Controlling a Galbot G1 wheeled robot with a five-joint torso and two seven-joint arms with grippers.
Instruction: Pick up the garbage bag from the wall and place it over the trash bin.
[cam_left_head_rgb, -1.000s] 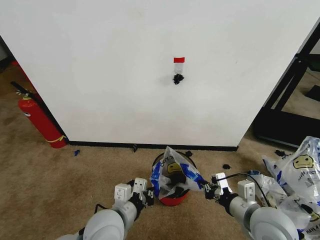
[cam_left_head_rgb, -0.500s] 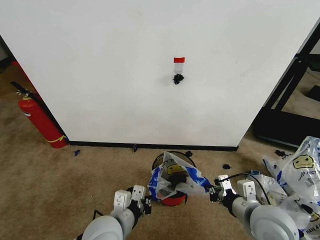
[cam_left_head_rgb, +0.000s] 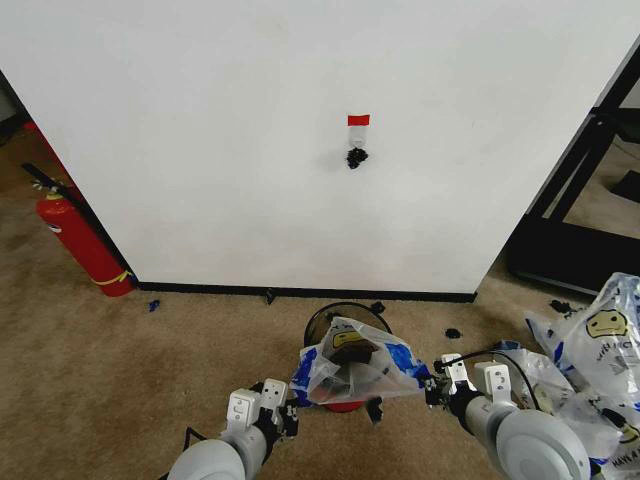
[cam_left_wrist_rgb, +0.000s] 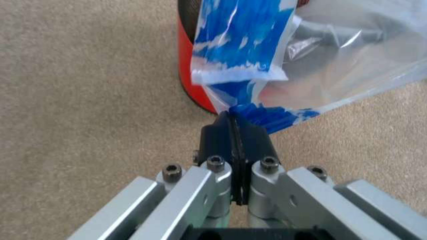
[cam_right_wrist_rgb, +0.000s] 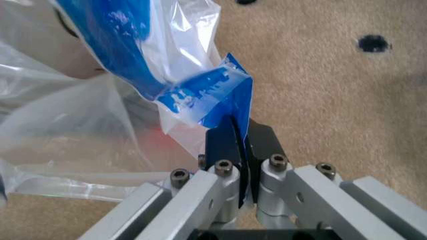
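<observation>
Left gripper (cam_left_wrist_rgb: 233, 131) and right gripper (cam_right_wrist_rgb: 238, 136) pinching opposite rim edges of the garbage bag (cam_left_head_rgb: 355, 365). Stretched between them above the trash bin (cam_left_head_rgb: 343, 402). Looks light, limp, slippery; best gripped at the rim.

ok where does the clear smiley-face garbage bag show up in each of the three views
Head view: the thin clear plastic garbage bag with yellow smiley face and blue patches is low centre, stretched between the left gripper and right gripper.
Left wrist view: the bag runs from the shut fingers to the frame's top.
Right wrist view: the bag spreads from the pinching fingers.
Shared landmark: the round black wire-mesh trash bin, its red base behind the plastic.
</observation>
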